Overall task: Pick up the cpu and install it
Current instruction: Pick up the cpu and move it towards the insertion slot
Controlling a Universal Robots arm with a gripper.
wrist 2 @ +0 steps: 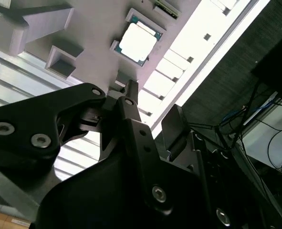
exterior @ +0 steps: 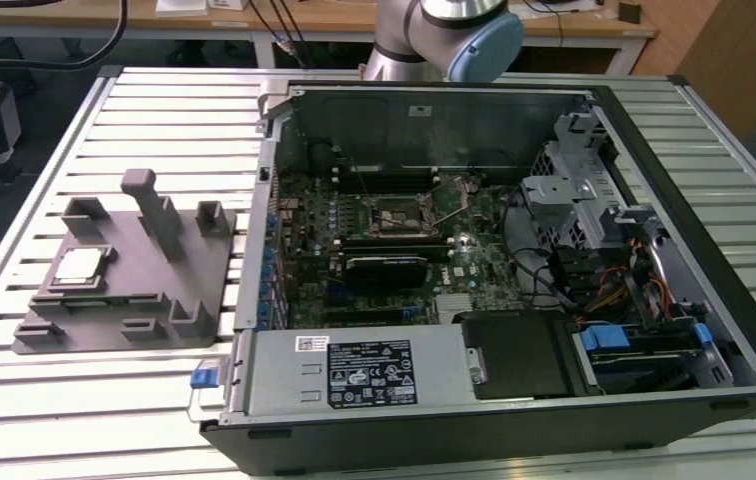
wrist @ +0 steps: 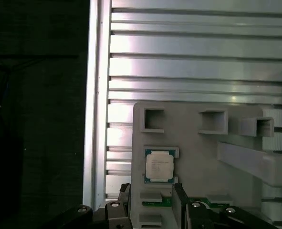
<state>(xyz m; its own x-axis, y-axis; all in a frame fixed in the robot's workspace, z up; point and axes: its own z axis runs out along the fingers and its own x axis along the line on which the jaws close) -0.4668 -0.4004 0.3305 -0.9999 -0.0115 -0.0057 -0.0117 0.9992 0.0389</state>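
Spread and empty, the pincer (wrist: pixel 151 187) hangs apart from the cpu (wrist: pixel 159 165), which lies flat in the grey fixture (wrist: pixel 198 157) straight ahead, roughly in line with its gap.

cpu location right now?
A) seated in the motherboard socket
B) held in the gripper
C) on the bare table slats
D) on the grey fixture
D: the cpu lies flat in a recess of the grey fixture, on the exterior view's left of the open computer case. In the first wrist view the gripper is open and holds nothing, well away from the chip.
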